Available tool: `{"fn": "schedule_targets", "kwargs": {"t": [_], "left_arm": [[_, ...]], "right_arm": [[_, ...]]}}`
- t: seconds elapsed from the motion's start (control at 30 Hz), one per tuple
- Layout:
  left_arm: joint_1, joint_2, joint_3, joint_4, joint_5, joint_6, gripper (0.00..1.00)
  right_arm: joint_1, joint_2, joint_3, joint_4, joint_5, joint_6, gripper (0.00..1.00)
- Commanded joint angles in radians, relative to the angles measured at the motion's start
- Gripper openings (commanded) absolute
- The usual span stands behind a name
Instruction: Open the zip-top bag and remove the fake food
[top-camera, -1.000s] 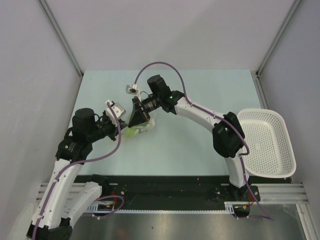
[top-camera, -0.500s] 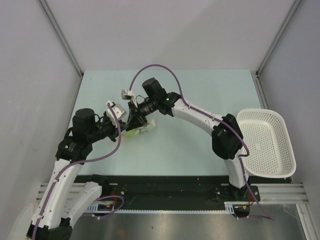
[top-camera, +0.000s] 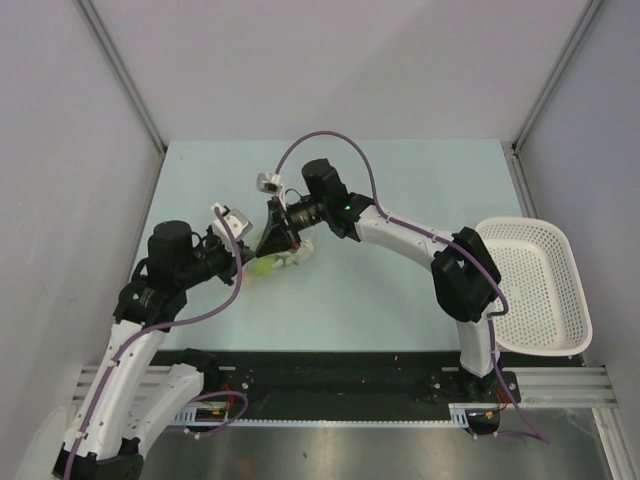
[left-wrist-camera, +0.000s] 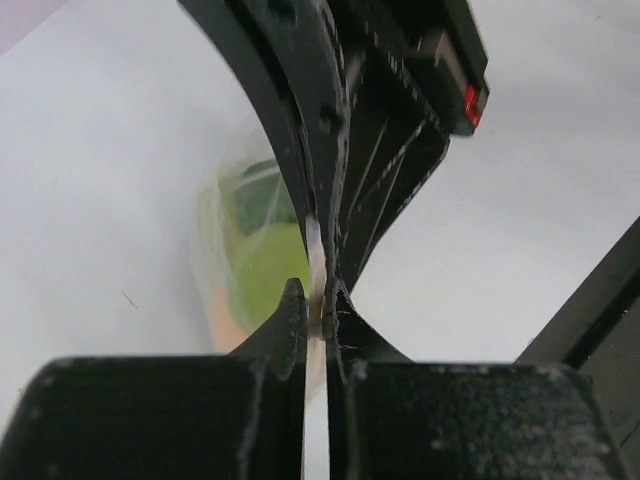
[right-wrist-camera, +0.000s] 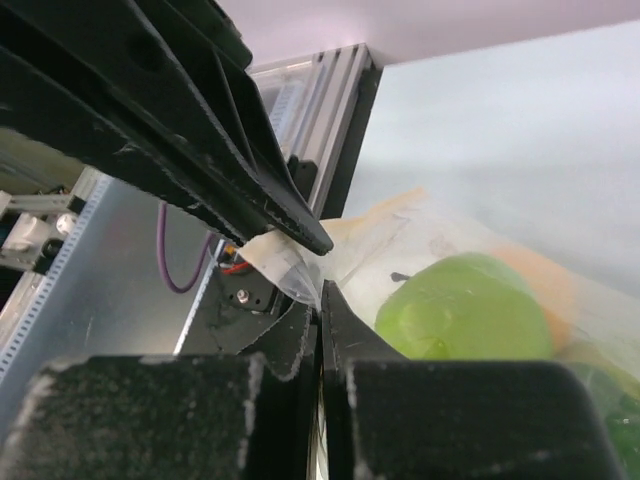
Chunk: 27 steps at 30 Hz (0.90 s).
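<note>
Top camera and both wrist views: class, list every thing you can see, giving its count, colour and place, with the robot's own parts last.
table: one, pale green, under everything
basket: one, white mesh, at the table's right edge
bag: one, clear, left of the table's centre, pinched by both tools
toy fruits: at least three show, lime green, dark green, orange, inside the bag
arms: two, white and black, bases at the near edge
left tool: one, black, shut on the bag
right tool: one, black, shut on the bag
</note>
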Motion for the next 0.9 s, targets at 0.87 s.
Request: {"fn": "schedule_targets", "kwargs": {"t": [0.87], "left_arm": [[0.000, 0.069, 0.222, -0.371, -0.208, -0.391, 0.00]], "right_arm": [[-0.285, 0.139, 0.045, 0.687, 0.231, 0.594, 0.00]]}}
